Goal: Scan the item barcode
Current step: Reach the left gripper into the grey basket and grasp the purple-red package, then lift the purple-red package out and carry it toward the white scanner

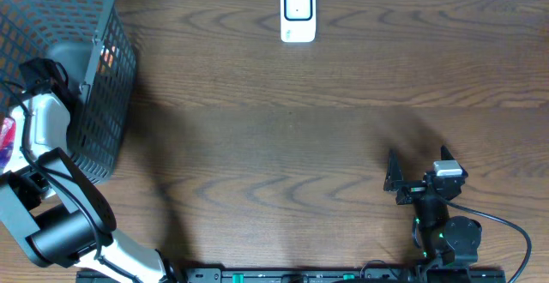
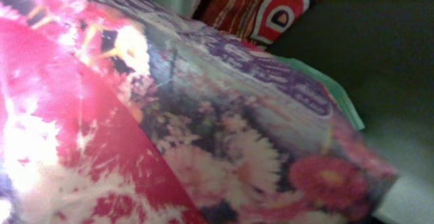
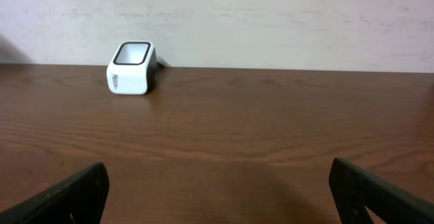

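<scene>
1. The left arm [image 1: 41, 120] dips into the grey mesh basket [image 1: 107, 103]. The flower-printed packet [image 2: 224, 136] sits close under its tool.
2. No left fingers show, so I cannot tell that tool's state.
3. The right tool [image 1: 419, 166] hangs with jaws apart and empty, well right of the basket.
4. The white scanner [image 1: 298, 13] stands right of the basket, at the far edge of the worktop [image 1: 257, 146], with open wood between.

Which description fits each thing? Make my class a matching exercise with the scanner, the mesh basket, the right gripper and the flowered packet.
Things:
1 scanner
2 mesh basket
3 right gripper
4 flowered packet

Descriptions:
A at the left end of the table
B open, at the near right
C middle of the far edge
D fills the left wrist view

Pairs: 1-C, 2-A, 3-B, 4-D
</scene>
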`<move>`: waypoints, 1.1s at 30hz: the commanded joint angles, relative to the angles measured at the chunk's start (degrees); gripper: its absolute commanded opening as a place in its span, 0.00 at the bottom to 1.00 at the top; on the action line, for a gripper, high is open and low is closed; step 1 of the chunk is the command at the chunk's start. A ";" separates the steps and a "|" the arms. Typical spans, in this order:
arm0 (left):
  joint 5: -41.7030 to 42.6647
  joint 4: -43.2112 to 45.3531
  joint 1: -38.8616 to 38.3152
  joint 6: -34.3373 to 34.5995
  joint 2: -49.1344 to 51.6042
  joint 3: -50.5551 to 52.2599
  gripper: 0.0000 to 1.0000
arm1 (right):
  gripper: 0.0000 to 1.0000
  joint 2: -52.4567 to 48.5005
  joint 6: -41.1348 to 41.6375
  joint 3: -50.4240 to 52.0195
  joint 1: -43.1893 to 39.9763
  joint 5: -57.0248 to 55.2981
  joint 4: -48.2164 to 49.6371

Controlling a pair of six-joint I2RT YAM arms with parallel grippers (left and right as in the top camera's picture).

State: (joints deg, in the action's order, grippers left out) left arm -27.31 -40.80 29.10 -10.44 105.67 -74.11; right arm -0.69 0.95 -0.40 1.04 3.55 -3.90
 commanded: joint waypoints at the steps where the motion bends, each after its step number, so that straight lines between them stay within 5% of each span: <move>1: 1.33 -0.35 -0.11 0.20 0.00 0.92 0.41 | 0.99 0.31 -0.59 0.09 0.46 -0.22 -0.22; 5: 1.31 -0.48 -0.28 0.22 -0.90 -0.11 0.08 | 0.99 0.31 -0.59 0.09 0.46 -0.22 -0.22; 14: 1.33 3.67 -6.51 0.20 -12.37 -9.33 0.08 | 0.99 0.31 -0.59 0.09 0.46 -0.22 -0.22; 23: 1.92 25.33 -18.18 6.71 -29.55 -11.85 0.08 | 0.99 0.31 -0.59 0.09 0.46 -0.22 -0.22; 33: 36.52 21.59 -35.76 22.53 -34.07 -11.56 0.07 | 0.99 0.31 -0.59 0.09 0.46 -0.22 -0.22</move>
State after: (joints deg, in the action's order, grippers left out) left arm -4.75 -19.22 -3.03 5.32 70.15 -85.89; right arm -0.69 0.93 -0.40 1.04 3.55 -3.90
